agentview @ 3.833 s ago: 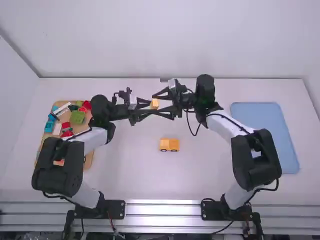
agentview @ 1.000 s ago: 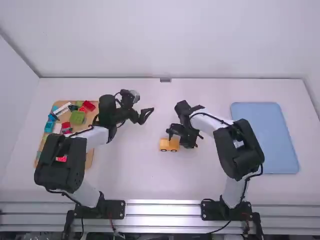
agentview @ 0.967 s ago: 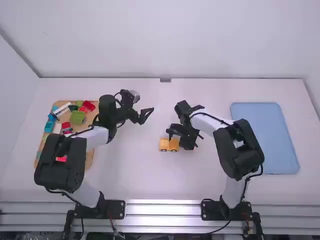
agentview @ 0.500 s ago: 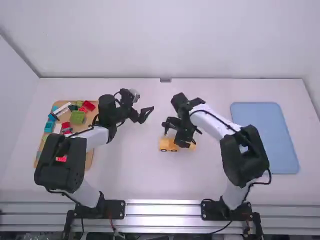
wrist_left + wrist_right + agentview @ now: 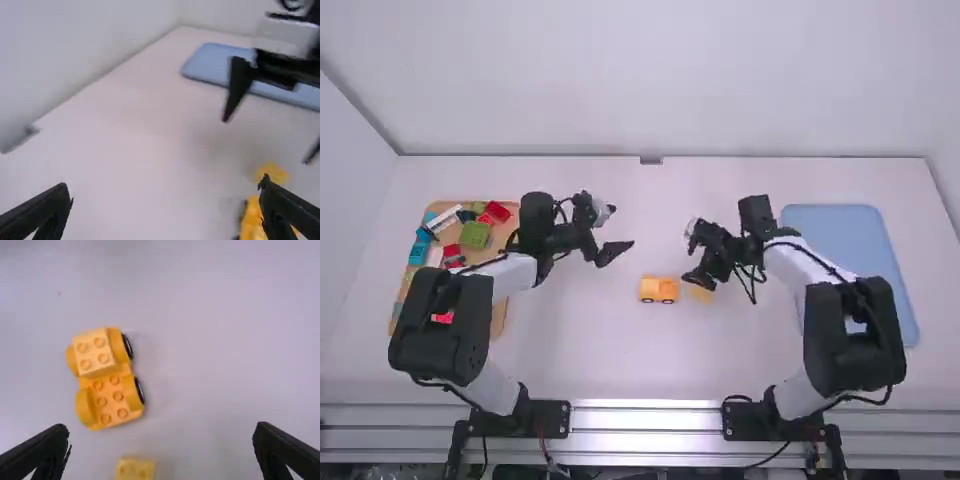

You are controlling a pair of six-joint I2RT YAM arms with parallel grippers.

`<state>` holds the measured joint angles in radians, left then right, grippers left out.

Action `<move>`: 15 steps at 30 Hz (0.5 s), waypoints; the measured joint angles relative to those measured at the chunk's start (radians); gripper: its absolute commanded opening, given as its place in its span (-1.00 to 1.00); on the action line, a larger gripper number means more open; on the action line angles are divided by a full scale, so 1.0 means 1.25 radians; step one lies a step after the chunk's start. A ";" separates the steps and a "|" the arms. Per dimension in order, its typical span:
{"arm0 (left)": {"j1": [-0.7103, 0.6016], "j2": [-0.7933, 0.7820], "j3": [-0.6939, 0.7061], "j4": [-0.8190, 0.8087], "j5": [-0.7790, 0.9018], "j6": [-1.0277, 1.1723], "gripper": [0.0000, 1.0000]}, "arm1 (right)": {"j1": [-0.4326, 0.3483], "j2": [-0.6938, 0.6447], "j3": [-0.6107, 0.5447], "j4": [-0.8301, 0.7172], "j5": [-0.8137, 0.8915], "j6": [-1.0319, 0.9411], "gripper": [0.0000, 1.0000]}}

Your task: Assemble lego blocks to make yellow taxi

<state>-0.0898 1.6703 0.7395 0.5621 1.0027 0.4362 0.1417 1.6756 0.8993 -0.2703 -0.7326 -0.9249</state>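
Around the middle of the bench (image 5: 580,350), the yellow car (image 5: 659,289) sits upright on its black wheels, well in from both the back and front edges. A paler block (image 5: 95,352) covers the studs at one end, while the other end has bare studs. The loose yellow block (image 5: 135,469) is on the bench near that studded end — a narrow gap between them, not touching.

Right gripper (image 5: 698,279) is low over the loose block, jaws spread wide, nothing between them. Its arm crosses the inner edge of the blue tray (image 5: 860,250), which lies off to the right with a good stretch of bench between it and the car.

Left gripper (image 5: 616,252) hangs above the bench, left of the car and farther back, jaws also wide apart. There's decent side room between the two grippers — way more than between car and block. Over by the left side, the left arm reaches across the wooden tray (image 5: 501,320), which holds green, red, blue and white bricks right up near its edges.
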 measured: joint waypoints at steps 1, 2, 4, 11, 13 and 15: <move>0.000 0.000 -0.004 -0.028 0.031 0.043 0.98 | -0.013 0.000 -0.018 0.037 -0.024 0.009 0.97; 0.000 0.000 -0.005 -0.035 0.038 0.054 0.99 | -0.016 0.000 -0.022 0.045 -0.029 0.011 0.97; 0.000 0.000 -0.006 -0.078 0.079 0.125 0.98 | -0.042 0.000 -0.062 0.113 -0.060 0.027 0.97; -0.009 0.000 -0.006 -0.100 0.146 0.244 0.98 | -0.063 0.000 -0.178 0.276 -0.089 0.041 0.97; -0.023 0.000 -0.006 -0.110 0.143 0.259 0.98 | -0.061 0.000 -0.219 0.329 -0.092 0.044 0.97; -0.036 0.000 -0.006 -0.120 0.133 0.265 0.98 | -0.061 0.000 -0.244 0.358 -0.091 0.042 0.97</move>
<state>-0.1345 1.6707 0.7315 0.4126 1.1687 0.7673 0.0654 1.6756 0.5945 0.1776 -0.8467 -0.8719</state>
